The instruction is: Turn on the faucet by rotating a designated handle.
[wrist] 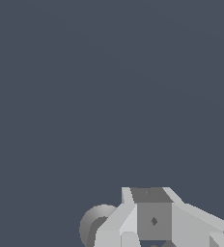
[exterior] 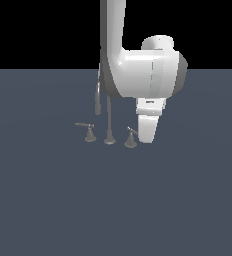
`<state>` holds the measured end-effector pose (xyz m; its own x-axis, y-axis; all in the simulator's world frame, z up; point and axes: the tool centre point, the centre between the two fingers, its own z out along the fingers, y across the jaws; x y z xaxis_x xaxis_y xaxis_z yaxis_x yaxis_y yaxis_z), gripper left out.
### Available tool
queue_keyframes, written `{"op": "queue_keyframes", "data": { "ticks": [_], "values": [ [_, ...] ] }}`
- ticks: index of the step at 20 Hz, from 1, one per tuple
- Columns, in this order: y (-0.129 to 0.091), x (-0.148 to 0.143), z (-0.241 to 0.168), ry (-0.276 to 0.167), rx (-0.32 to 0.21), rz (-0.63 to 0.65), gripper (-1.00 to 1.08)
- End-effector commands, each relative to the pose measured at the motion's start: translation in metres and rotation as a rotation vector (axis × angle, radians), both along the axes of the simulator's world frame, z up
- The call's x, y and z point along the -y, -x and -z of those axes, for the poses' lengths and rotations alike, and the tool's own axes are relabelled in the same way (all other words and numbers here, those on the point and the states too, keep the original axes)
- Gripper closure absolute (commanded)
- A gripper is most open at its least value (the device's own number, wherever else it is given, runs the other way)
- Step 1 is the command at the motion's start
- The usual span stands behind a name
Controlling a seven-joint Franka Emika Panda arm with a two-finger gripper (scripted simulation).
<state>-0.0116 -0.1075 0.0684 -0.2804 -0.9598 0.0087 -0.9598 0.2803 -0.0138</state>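
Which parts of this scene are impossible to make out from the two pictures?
- Pincer: the wrist view's edge cuts it off and the exterior view shows only the arm's white body, so open or shut is unknown.
- Contact with the handle: the arm stands close beside it in the exterior view; touching or not is unclear.
- Faucet: the top of its spout is hidden by the arm in the exterior view.

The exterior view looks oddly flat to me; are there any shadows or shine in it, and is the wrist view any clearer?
Exterior view: the small grey metal faucet and white robot arm cast no visible shadows on the slate-blue floor; both show soft highlights; black above the horizon. Wrist view: sharp, no blur, mostly bare floor, blocky grey gripper at the edge, jaws cropped.
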Motion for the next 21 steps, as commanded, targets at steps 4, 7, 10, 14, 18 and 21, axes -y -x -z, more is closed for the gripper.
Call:
{"op": "queue_keyframes", "data": {
  "ticks": [4, 7, 10, 14, 18, 21],
  "values": [
    [0.007, -0.042, 0.003, -0.009, -0.008, -0.027, 1.08],
    [0.011, -0.062, 0.003, -0.012, -0.011, -0.036, 1.08],
    [0.01, -0.029, 0.001, 0.002, -0.009, 0.016, 1.08],
    [0.0, -0.056, 0.002, -0.003, -0.01, -0.004, 1.08],
    [-0.009, -0.082, 0.003, -0.009, -0.01, -0.024, 1.08],
    [-0.014, -0.095, 0.003, -0.011, -0.011, -0.034, 1.08]
  ]
}}
